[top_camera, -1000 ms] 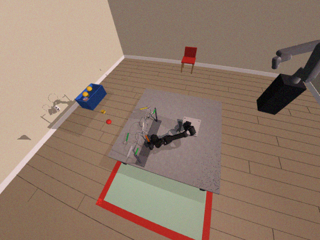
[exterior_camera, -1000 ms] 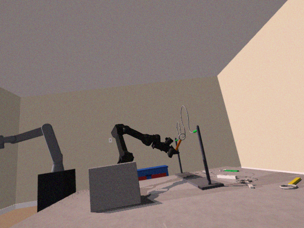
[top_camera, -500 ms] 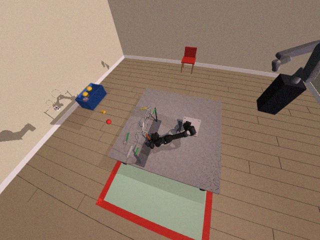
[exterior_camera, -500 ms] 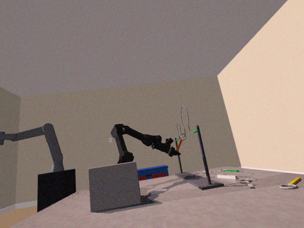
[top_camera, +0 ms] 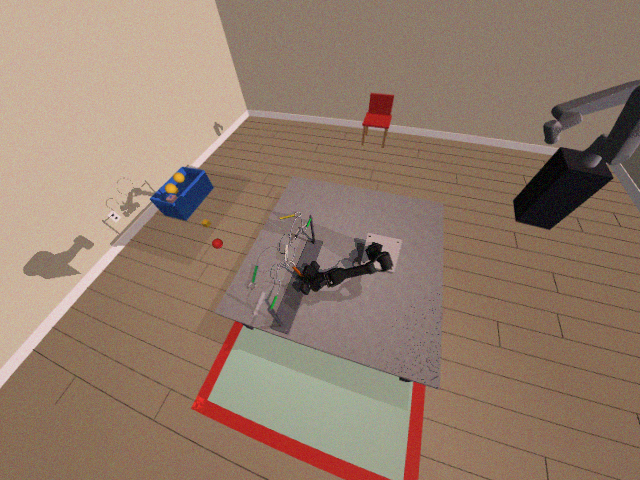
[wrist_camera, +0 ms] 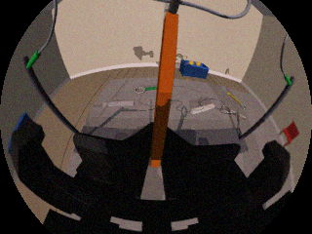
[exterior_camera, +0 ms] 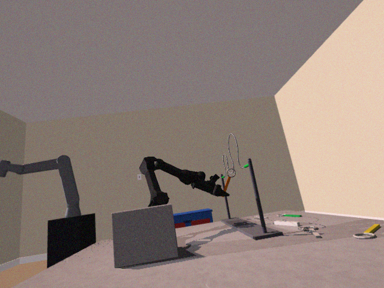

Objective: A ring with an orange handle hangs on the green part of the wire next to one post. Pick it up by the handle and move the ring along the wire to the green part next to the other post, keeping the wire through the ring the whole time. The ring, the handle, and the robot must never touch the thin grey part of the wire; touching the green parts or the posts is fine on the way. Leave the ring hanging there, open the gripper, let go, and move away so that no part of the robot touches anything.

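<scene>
My gripper is shut on the lower end of the orange handle. The handle points up and away from the fingers to the small grey ring. The ring sits up in the air between the two dark posts, around the low part of the thin grey wire beside its loops. I cannot tell whether the ring touches the wire. Green wire ends show by each post. The posts stand on a dark base.
Loose tools lie on the grey table: a yellow-handled ring, a green-handled one, a white one. A grey box, a blue bin, a red ball and a second arm are around.
</scene>
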`<action>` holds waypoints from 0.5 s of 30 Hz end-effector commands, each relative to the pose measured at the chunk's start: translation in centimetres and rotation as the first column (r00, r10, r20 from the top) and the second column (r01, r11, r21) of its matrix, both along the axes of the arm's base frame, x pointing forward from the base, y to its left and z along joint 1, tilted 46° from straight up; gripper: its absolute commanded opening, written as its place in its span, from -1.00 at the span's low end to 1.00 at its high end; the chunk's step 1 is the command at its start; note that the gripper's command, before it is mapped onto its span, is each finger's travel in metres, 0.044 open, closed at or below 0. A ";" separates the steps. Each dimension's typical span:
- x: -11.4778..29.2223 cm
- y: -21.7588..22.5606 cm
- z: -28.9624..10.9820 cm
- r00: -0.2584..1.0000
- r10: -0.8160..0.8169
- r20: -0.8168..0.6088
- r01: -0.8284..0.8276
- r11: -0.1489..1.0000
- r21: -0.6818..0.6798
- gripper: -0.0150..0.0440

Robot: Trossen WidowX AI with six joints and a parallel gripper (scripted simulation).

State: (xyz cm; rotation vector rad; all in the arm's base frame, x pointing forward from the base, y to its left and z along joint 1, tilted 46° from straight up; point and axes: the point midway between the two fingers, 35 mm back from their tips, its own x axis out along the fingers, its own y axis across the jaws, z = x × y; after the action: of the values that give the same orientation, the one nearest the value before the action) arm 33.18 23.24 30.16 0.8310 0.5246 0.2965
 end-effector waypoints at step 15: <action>0.2 -1.7 -2.2 1.000 -0.012 -0.002 0.012 0.996 -0.093 -1.00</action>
State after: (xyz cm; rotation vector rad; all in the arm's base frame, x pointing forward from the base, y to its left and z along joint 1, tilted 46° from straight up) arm 33.36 21.99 28.70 0.7648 0.5271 0.2692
